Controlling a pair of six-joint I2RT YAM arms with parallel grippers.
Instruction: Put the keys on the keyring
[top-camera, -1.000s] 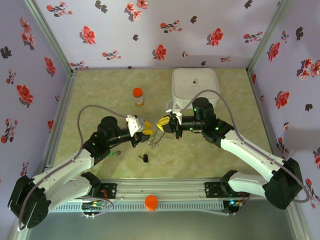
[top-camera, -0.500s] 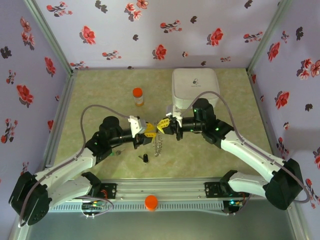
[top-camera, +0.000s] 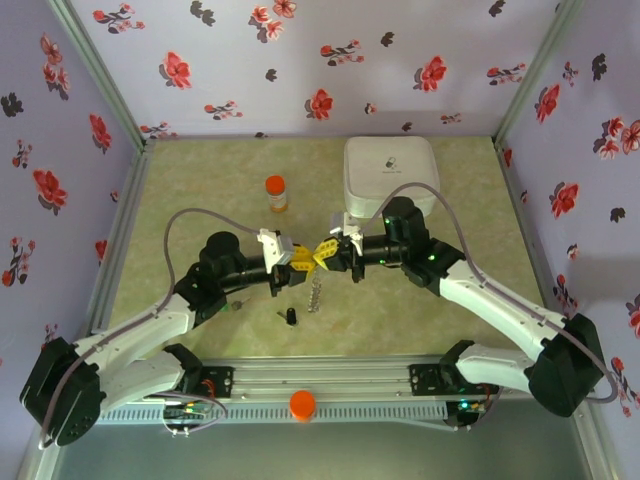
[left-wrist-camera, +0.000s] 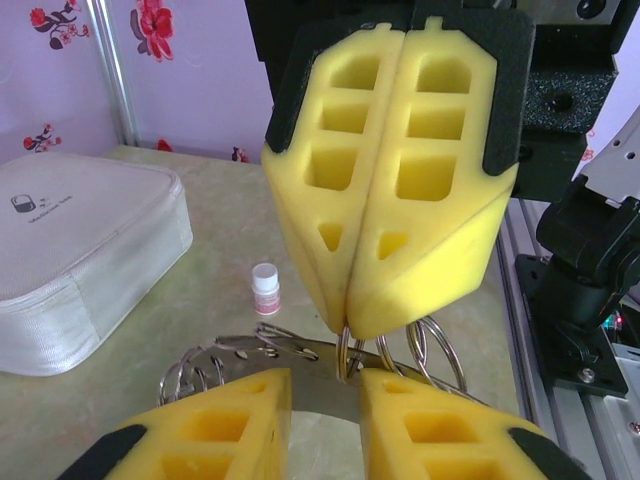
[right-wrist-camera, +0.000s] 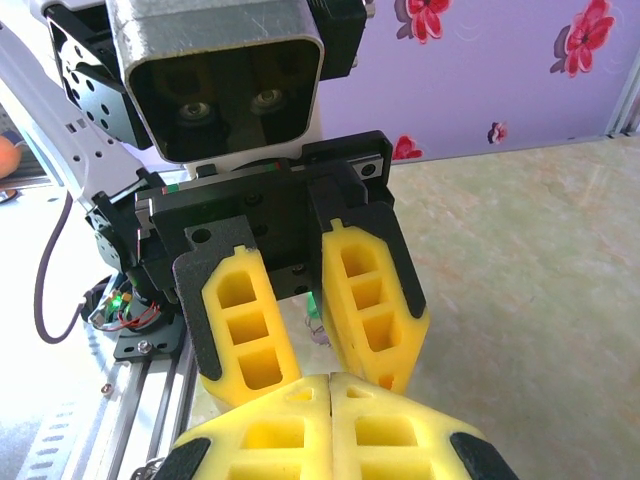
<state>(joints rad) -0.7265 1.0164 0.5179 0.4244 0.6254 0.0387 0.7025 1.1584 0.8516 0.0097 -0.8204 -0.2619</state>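
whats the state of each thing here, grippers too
right gripper: shut on the keyring
left gripper: open, jaws apart beside the keyring
keyring: held by the right gripper, hanging down
black key: loose on the table, off the keyring
orange bottle: upright, capped
white case: closed, lying flat

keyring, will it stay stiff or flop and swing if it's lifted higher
Probably floppy: the keyring hangs limp under the shut right gripper. Likely light for its size, since a pinch on its thin wire loops carries it. It may swing or slip, being pinched only at its top.
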